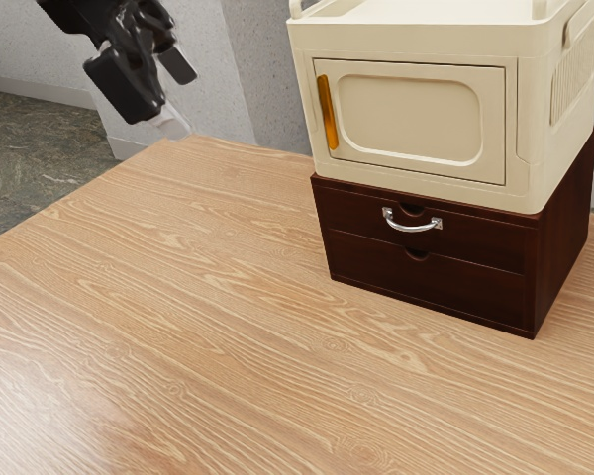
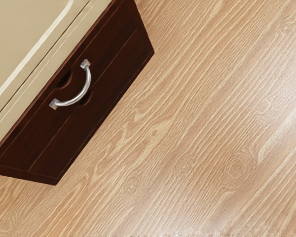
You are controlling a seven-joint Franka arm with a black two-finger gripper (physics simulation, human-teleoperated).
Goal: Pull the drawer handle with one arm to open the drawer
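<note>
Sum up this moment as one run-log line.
Upper drawer: shut | silver handle: untouched | arm: raised, away from handle | pull: not begun

We find the light bright; in the exterior view, pale glare whitens the worktop [image 1: 178,327] well apart from its far corner, and the handle [image 1: 411,229] glints.

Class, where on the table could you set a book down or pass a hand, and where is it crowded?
The table has bare wood along the front of the drawers and out to its edge on the exterior view's left. It is crowded where the cabinet sits on the drawers, with the handle jutting forward.
</note>
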